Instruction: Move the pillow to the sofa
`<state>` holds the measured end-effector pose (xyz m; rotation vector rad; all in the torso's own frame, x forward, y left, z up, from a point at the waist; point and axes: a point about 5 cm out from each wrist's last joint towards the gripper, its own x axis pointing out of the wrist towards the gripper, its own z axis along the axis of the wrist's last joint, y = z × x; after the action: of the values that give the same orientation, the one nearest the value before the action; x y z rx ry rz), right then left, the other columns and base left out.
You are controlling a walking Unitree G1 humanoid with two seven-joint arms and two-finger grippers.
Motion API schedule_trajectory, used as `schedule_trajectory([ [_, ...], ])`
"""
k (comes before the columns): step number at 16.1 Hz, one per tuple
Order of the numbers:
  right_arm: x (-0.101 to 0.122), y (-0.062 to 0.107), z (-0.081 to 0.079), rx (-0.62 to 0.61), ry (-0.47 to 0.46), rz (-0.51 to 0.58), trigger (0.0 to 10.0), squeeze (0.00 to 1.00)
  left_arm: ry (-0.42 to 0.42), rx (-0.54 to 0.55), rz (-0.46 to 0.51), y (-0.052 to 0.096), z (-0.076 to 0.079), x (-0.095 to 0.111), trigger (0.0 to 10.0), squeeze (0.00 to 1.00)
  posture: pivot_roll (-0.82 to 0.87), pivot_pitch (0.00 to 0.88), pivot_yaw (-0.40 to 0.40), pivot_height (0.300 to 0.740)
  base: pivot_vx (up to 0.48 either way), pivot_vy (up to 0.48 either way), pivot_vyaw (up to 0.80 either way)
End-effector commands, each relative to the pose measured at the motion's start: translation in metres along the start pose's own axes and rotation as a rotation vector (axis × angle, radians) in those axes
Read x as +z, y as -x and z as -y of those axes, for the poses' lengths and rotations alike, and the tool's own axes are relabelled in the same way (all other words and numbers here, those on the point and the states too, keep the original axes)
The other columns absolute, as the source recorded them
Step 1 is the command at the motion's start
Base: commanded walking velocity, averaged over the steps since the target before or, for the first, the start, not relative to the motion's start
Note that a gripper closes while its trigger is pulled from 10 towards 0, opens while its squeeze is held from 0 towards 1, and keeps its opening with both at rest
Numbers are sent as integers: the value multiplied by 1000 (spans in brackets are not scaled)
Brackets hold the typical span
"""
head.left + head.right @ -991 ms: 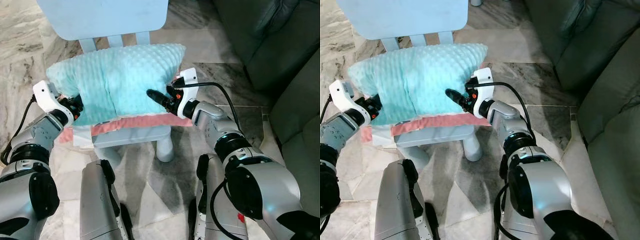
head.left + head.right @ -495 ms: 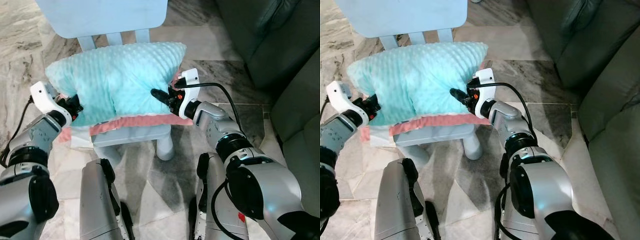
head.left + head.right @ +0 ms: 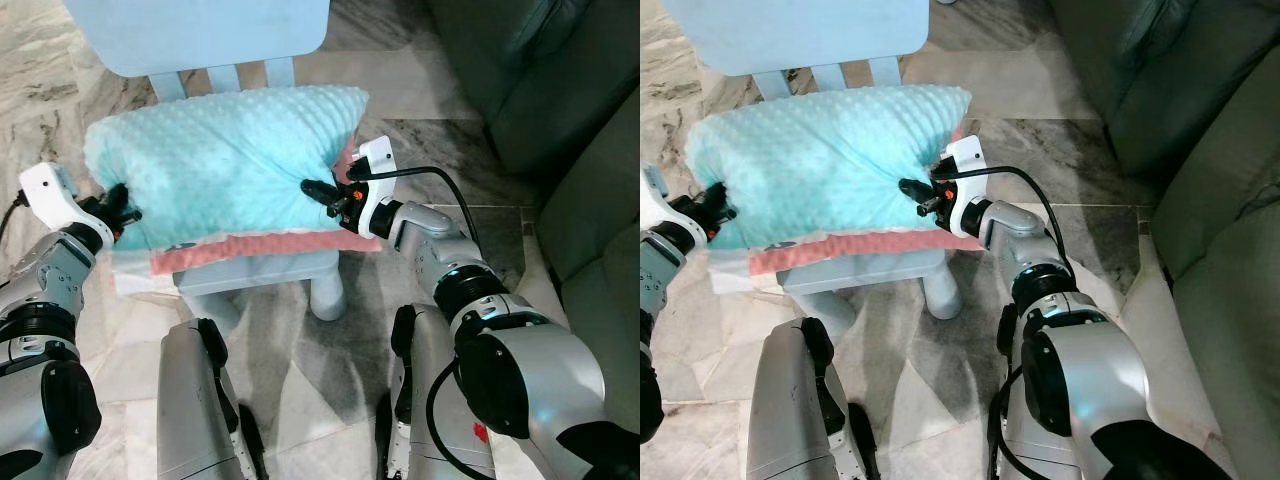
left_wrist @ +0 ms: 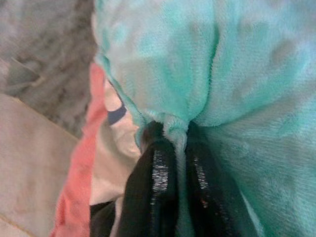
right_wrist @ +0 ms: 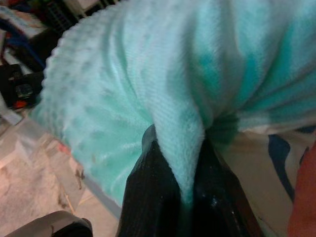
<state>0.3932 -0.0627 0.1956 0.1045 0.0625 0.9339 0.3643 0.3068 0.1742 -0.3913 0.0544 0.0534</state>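
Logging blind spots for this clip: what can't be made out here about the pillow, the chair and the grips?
- Chair seat: covered by the pillow and the pink cloth, eye views.
- Chair back: cut off by the top edge.
- Sofa: cut off by the right edge.
- Whether the pillow has left the chair: its underside is hidden.
- Left gripper, right gripper: fingertips buried in pinched pillow fabric.

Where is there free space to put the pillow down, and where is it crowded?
The sofa on the robot's right shows bare dark cushions, and bare marble floor lies between it and the chair. The chair seat is crowded: the pillow covers its pink cloth, with the left gripper and right gripper pinching the pillow's ends.
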Motion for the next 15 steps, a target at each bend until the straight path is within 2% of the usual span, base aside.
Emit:
schedule_trajectory([
  [1, 7, -4, -6, 56, 26, 18, 0, 0, -3, 48, 32, 4, -9, 4, 0, 0, 82, 152, 27, 432, 0, 0, 0],
  [3, 7, 0, -3, 39, 55, 42, 0, 0, -23, 106, 88, 5, -10, 0, 0, 0, 83, 89, 24, 432, 0, 0, 0],
  [4, 7, 3, -2, 25, 69, 63, 0, 0, -21, 100, 56, 4, -4, -18, 0, 0, 73, 46, 24, 432, 0, 0, 0],
  [6, 9, 6, -1, 11, 88, 92, 0, 0, -5, 100, 74, 1, 6, -26, 0, 0, 60, 2, 24, 432, 0, 0, 0],
  [9, 13, 20, 4, -67, 108, 175, 0, 0, -40, 73, 142, -4, 32, -35, 0, 0, 29, 0, 41, 432, 0, 0, 0],
  [10, 10, 27, 3, -92, 139, 192, 0, 0, -32, 71, 167, -2, 37, -39, 0, 0, 28, 0, 44, 432, 0, 0, 0],
  [13, -10, 44, -6, -148, 135, 206, 0, 0, -49, 62, 187, 6, 46, -50, 0, 0, 30, 0, 40, 432, 0, 0, 0],
  [15, -31, 60, -15, -197, 149, 182, 0, 0, -74, 36, 198, 14, 58, -61, 0, 0, 28, 0, 42, 432, 0, 0, 0],
])
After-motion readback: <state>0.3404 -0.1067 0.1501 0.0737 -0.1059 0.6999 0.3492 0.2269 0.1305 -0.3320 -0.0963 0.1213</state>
